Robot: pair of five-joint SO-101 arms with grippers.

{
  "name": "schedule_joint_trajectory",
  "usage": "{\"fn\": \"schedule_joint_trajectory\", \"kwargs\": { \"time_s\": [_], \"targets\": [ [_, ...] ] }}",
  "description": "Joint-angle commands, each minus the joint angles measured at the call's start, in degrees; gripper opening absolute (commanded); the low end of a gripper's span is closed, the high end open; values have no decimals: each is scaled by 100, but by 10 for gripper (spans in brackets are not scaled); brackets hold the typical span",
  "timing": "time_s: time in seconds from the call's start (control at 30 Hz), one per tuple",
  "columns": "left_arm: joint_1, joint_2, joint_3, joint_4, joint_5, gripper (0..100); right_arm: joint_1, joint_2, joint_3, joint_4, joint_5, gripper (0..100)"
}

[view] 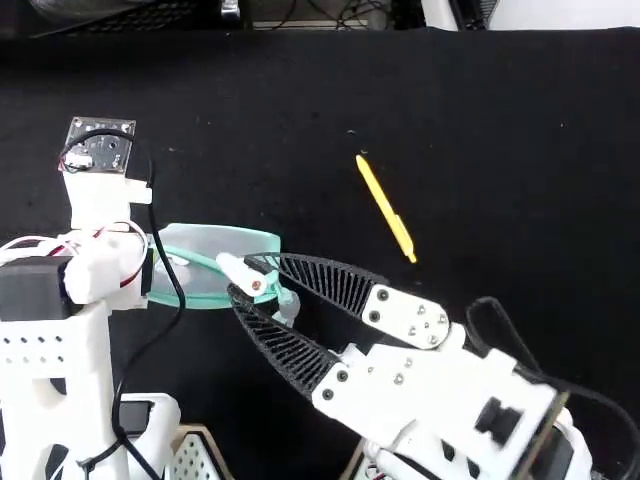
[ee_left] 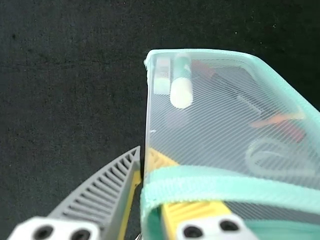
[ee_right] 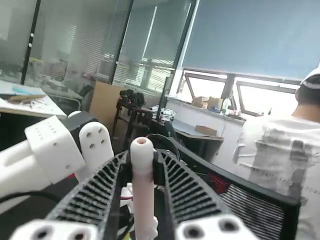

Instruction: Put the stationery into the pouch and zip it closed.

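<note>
The pouch (view: 215,262), clear plastic with a teal edge, is held up above the black table (view: 480,120) at the centre left of the high view, its long side running left to right. Through its ribbed wall, the left wrist view is showing a short white cylinder (ee_left: 181,89) and a blurred orange item (ee_left: 278,120) inside; what either of them is cannot be told.

The left gripper (ee_left: 143,160) is pinching the pouch at its left end, with the grey ribbed finger on one side, the yellow-padded finger (ee_left: 170,212) on the other, and the teal band passing between them. Its white arm (view: 95,270) is standing along the left edge of the high view.

The right gripper (view: 243,278) is coming in from the lower right of the high view, and its black ribbed fingers (view: 320,280) are clamping a white marker (view: 240,272). The marker's tip is sitting over the right end of the pouch, at the teal rim; whether it is touching the rim cannot be told. In the right wrist view the marker (ee_right: 142,185) is standing out past the fingertips of the right gripper (ee_right: 142,157), both fingers pressing on its sides.

A yellow pen (view: 385,208) is lying on the table at the upper centre of the high view, slanting down to the right, apart from the pouch and from both grippers.
</note>
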Motion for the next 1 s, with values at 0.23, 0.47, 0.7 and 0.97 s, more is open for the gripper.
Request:
{"fn": "schedule_joint_trajectory", "kwargs": {
  "time_s": [0.23, 0.47, 0.7, 0.97],
  "targets": [
    [84, 9, 4, 26, 44, 30, -88, 66, 101, 18, -536, 13],
    [84, 9, 4, 26, 53, 30, -44, 31, 1543, -360, -387, 14],
    [48, 9, 4, 26, 53, 30, -44, 75, 2299, -765, 932, 16],
    [84, 9, 4, 26, 53, 30, -44, 92, 963, 1222, 273, 187]
  ]
}}
